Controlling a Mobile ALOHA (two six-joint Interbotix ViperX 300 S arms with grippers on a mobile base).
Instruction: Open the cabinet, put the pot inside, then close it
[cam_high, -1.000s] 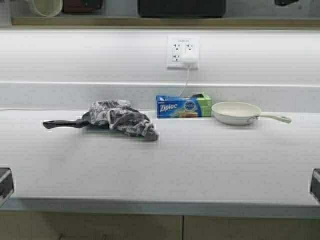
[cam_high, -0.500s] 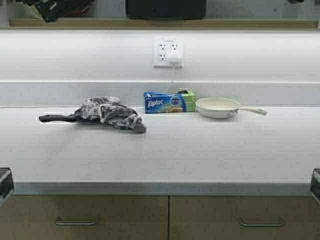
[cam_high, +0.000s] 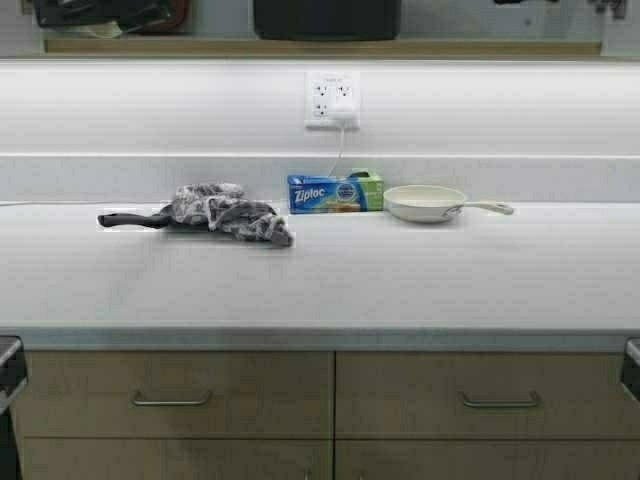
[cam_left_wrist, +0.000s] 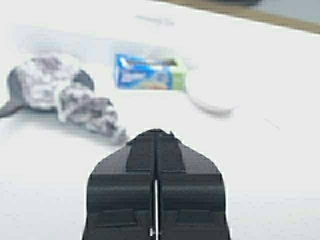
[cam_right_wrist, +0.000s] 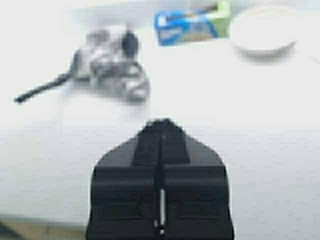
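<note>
Pot: large matte-black round pot (cam_high: 325, 18), only its lower part showing at the top edge of the high view, sitting inside the wall cabinet.
Cabinet: tan wood-grain lower edge (cam_high: 320, 46) and pale grey interior visible; the edges of the open doors show at both sides.
Left gripper (cam_left_wrist: 156, 137): jaws pressed together, holding nothing, above the white countertop (cam_high: 400, 290).
Right gripper (cam_right_wrist: 161, 125): also closed and empty, over the same countertop.
Black long-handled pan (cam_high: 130, 220): on the counter below the cabinet, a mottled grey cloth (cam_high: 228, 212) heaped in and over it.
Blue-and-green Ziploc box (cam_high: 335, 192): against the backsplash, under the white wall outlet (cam_high: 332, 98).
Small white frying pan (cam_high: 425, 202): just beside the box, empty.
Tan drawer fronts (cam_high: 250, 390): below the counter.
</note>
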